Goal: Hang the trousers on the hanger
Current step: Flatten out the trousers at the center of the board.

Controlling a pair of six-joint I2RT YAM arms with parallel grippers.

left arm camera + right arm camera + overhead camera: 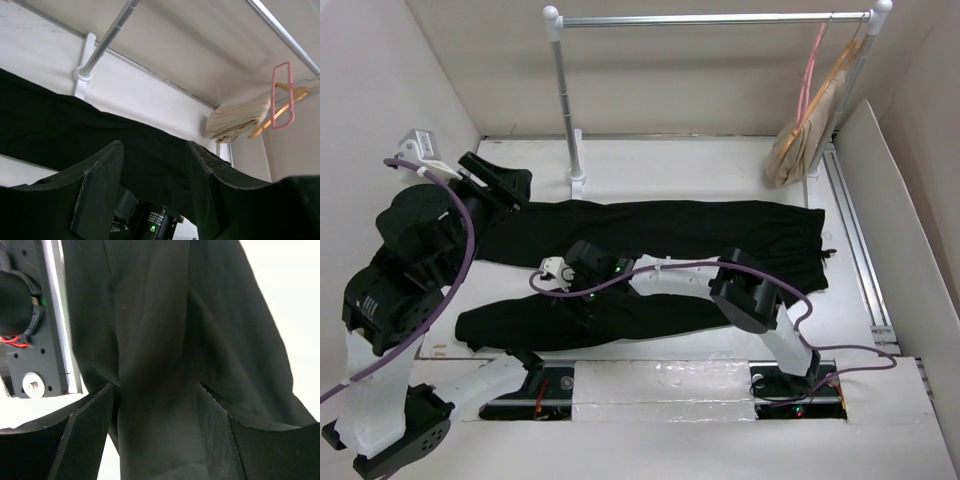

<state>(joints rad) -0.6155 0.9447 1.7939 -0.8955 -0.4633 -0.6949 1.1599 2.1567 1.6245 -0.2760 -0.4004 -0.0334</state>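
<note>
The black trousers lie flat on the white table, waist to the right and both legs running left. They also show in the left wrist view and the right wrist view. The pink hanger hangs from the rail at the back right and also shows in the left wrist view. My left gripper is half open and empty, high above the table. My right gripper is open, low over the near leg, with cloth between its fingers.
A metal rail on a white-footed post stands at the back. Beige cloth on tan wooden hangers hangs beside the pink one. A white slanted panel borders the right side. The left arm's base rail lies next to the near leg.
</note>
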